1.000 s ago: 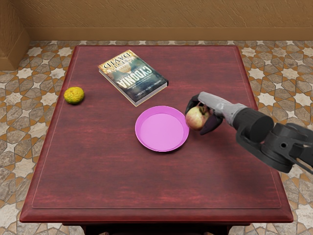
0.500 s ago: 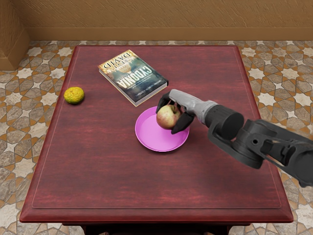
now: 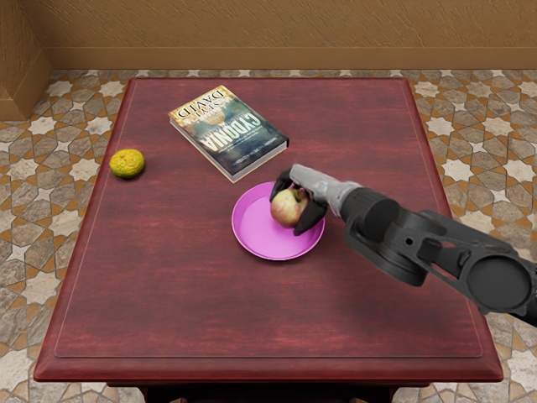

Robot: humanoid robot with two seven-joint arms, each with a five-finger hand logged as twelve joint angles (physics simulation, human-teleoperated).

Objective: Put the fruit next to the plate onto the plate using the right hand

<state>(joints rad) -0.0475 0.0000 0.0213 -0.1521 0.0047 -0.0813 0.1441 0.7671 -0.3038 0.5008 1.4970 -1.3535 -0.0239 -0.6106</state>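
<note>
one apple (image 3: 285,208) sat in the right hand (image 3: 305,190), just above the centre of the frame, over the upper right part of the plate (image 3: 252,239). it was low in the dish; whether it touched the plate or hung just clear could not be told from this view. the dark fingers (image 3: 311,218) were curled round the apple, some over its upper left and one down its right flank, so the fruit was clasped from both sides. the arm came in from the lower right of the frame. the left arm was not in view.

the apple looked firm, round and smooth-skinned, probably light for such a hand, and apt to roll once freed. its skin could slip under a loose grip, so a hold across its widest part, with fingers on opposite sides as here, seemed the sound one; hard squeezing might bruise it. the plate was shallow with a raised rim, which would likely stop a short roll if the apple were let go low and near the middle. the release seemed the step in hand.

a book (image 3: 228,130) lay in the upper middle of the table (image 3: 210,311), near the plate but apart from it. a citrus (image 3: 127,163) lay at the left edge, well apart.
</note>
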